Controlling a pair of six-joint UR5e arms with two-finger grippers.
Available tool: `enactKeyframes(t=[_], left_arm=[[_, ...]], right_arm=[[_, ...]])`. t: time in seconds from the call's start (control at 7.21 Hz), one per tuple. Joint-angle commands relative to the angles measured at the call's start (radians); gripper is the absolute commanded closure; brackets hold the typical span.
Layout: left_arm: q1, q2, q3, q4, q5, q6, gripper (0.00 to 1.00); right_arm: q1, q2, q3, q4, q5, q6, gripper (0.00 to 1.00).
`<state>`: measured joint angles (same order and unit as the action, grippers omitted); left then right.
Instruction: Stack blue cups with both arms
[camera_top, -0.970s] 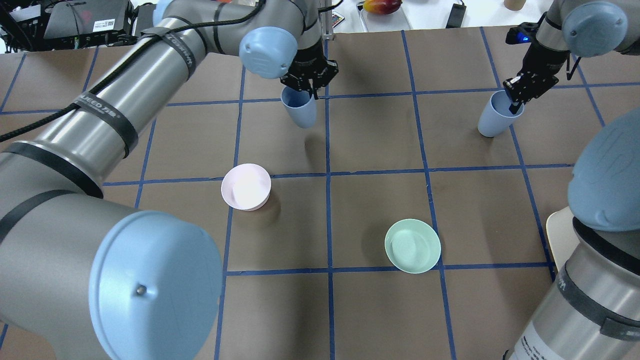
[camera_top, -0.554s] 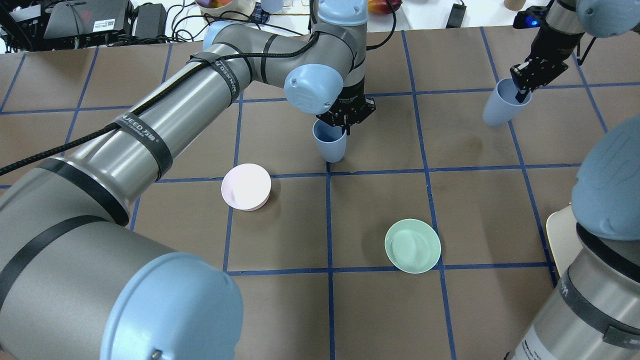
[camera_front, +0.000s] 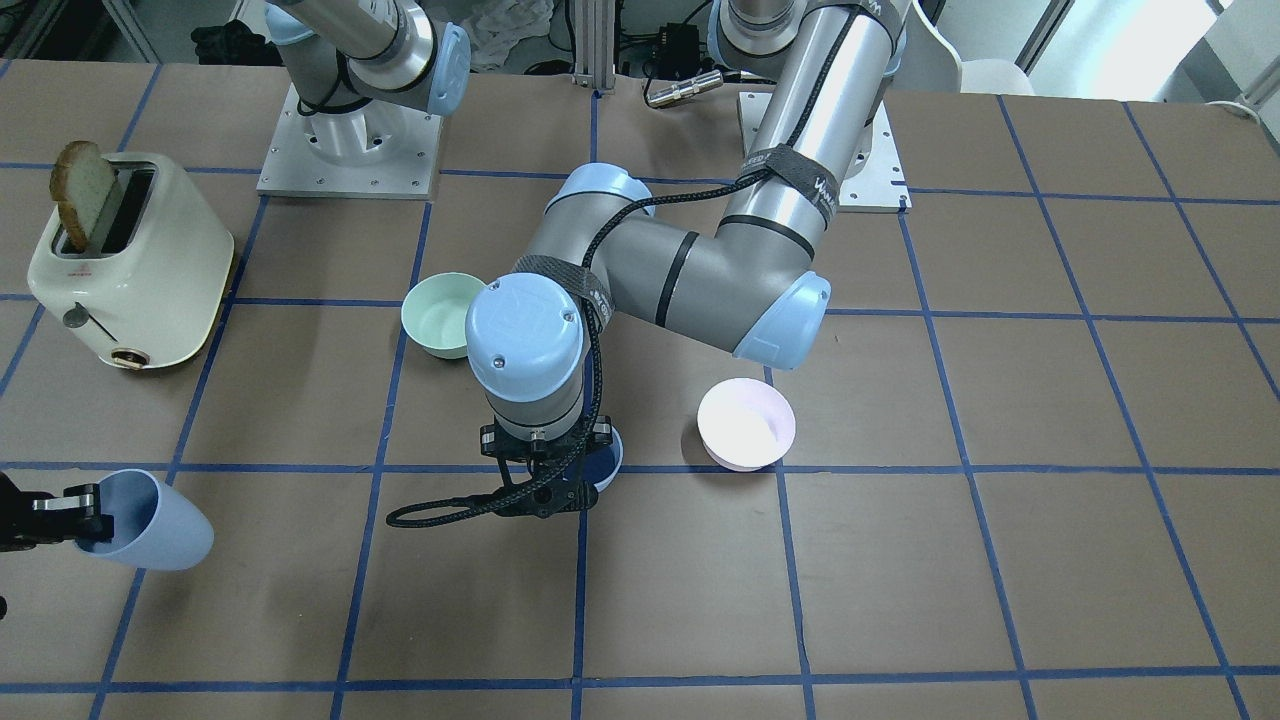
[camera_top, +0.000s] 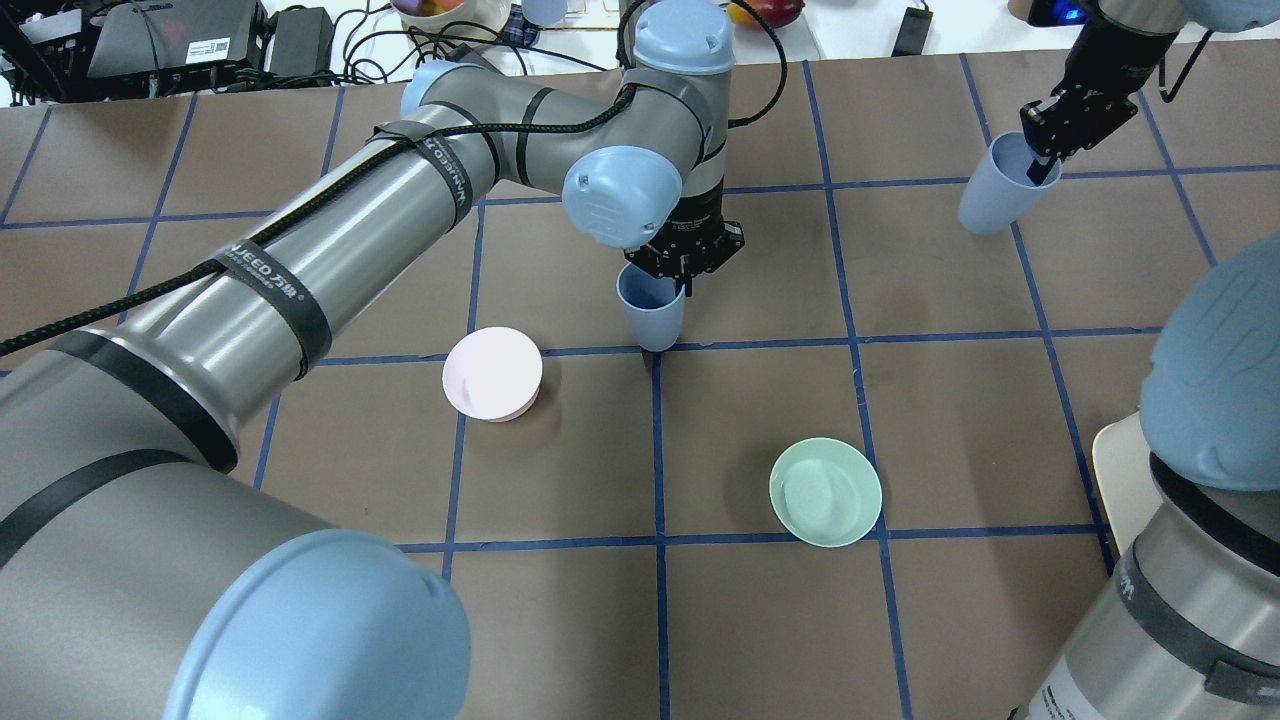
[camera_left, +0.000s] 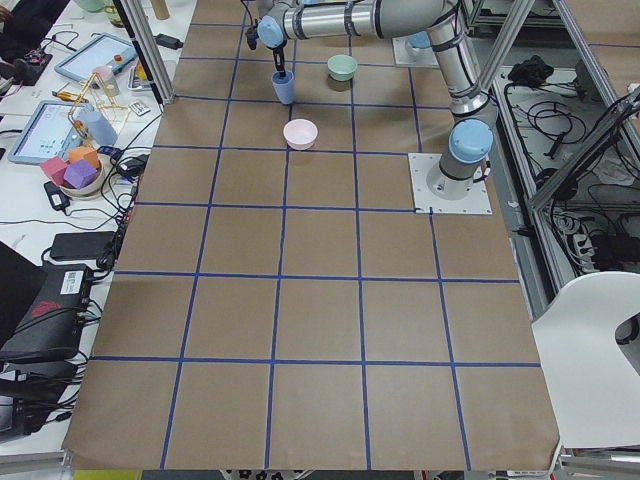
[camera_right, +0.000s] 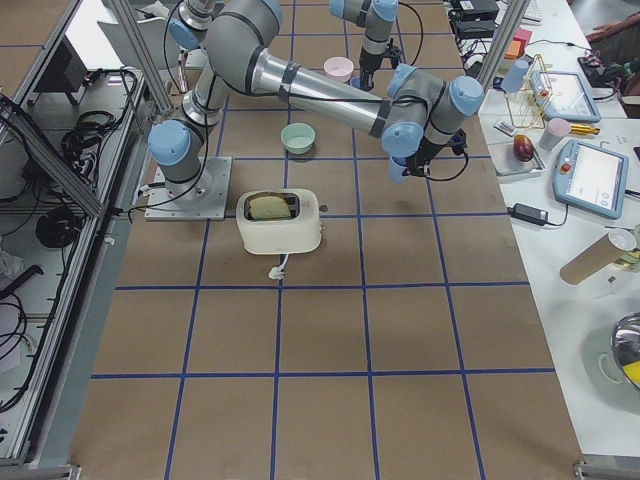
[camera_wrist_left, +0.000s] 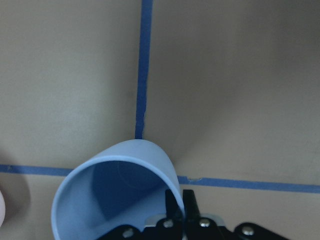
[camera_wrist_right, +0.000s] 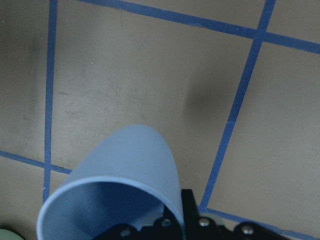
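Note:
My left gripper (camera_top: 686, 268) is shut on the rim of one blue cup (camera_top: 650, 316). It holds the cup upright, low over a crossing of blue tape lines near the table's middle. The left wrist view shows the pinched rim of this cup (camera_wrist_left: 117, 192). I cannot tell if it touches the table. My right gripper (camera_top: 1043, 160) is shut on the rim of the other blue cup (camera_top: 990, 196), held tilted above the table at the far right. That cup also shows in the front-facing view (camera_front: 150, 525) and the right wrist view (camera_wrist_right: 125, 182).
A pale pink bowl (camera_top: 492, 373) sits left of the left-hand cup. A mint-green bowl (camera_top: 825, 492) sits nearer the robot, right of centre. A cream toaster (camera_front: 130, 265) with a bread slice stands on the robot's right side. Clutter lies beyond the far edge.
My left arm carried its cup from the far middle toward the robot, then lowered it by the tape crossing. My right arm lifted its cup higher.

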<state>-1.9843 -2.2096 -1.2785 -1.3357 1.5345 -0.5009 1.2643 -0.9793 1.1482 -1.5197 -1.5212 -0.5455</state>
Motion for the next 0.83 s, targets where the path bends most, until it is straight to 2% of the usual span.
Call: enactKeyframes(t=[0.0, 0.28, 0.69], left_arm=[[0.001, -0.01, -0.015, 0.01, 0.0, 0.005, 0.01], [0.004, 0.028, 0.008, 0.0, 0.001, 0.007, 0.0], [0.08, 0.184, 0.085, -0.216, -0.019, 0.048, 0.0]], right_arm=[[0.033, -0.033, -0.001, 0.021, 0.021, 0.016, 1.0], [0.081, -0.076, 0.004, 0.036, 0.015, 0.074, 1.0], [0.166, -0.125, 0.007, 0.094, 0.021, 0.212, 1.0]])
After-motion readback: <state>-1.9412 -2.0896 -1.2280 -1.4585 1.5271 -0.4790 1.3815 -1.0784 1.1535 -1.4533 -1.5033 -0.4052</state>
